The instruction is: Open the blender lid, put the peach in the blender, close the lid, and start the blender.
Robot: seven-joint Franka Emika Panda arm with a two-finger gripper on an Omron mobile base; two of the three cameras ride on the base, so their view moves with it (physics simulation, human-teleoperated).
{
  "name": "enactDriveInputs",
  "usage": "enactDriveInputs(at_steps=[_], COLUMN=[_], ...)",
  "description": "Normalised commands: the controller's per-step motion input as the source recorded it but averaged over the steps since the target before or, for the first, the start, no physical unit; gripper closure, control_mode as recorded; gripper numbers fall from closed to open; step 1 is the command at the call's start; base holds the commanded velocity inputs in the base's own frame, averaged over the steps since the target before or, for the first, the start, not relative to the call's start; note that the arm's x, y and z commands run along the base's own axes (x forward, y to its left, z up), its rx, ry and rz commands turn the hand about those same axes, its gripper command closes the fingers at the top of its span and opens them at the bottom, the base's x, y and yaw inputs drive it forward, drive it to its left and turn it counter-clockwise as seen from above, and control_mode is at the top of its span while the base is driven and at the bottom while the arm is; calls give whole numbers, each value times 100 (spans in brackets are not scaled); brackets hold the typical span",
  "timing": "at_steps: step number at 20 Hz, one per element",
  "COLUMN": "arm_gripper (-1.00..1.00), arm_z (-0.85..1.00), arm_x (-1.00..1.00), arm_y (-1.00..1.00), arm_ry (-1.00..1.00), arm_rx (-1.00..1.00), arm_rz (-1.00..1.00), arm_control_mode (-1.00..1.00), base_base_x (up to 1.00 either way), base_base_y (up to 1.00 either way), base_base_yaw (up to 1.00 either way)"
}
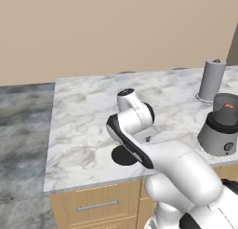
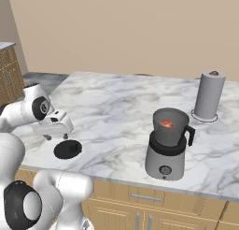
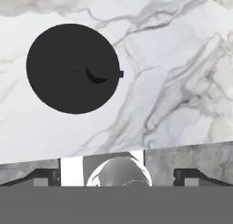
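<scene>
We see the flat round black blender lid (image 2: 67,149) lying off the jar near the front edge of the white marble table (image 2: 116,107), our jaws wide open and empty just above it. The small orange-red peach (image 2: 166,124) already sits inside the dark grey jar of the silver-based blender (image 2: 166,149) toward the table's right end, so we judge lifting the lid, closing the jar and starting remain.

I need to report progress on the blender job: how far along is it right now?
Done: the blender lid is off and lies flat on the marble counter, and the peach sits inside the open jar of the blender. In hand: the gripper hovers open above the lid, holding nothing. Left: pick up the lid, close the jar, then turn the front knob to start.
</scene>
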Motion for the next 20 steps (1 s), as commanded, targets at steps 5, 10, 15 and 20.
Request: enactDriveInputs(at_steps=[5,10,15,20], arm_gripper=[-100,-100,-100,-100], arm_z=[-25,-40,-35,-24], arm_x=[31,32,36,34], arm_y=[0,0,0,0], arm_ry=[13,12,5,1], arm_rx=[10,7,7,9], arm_rz=[8,2,1,1], arm_control_mode=[-100,-100,-100,-100], base_base_x=[0,0,0,0], base_base_y=[0,0,0,0], base_base_yaw=[0,0,0,0])
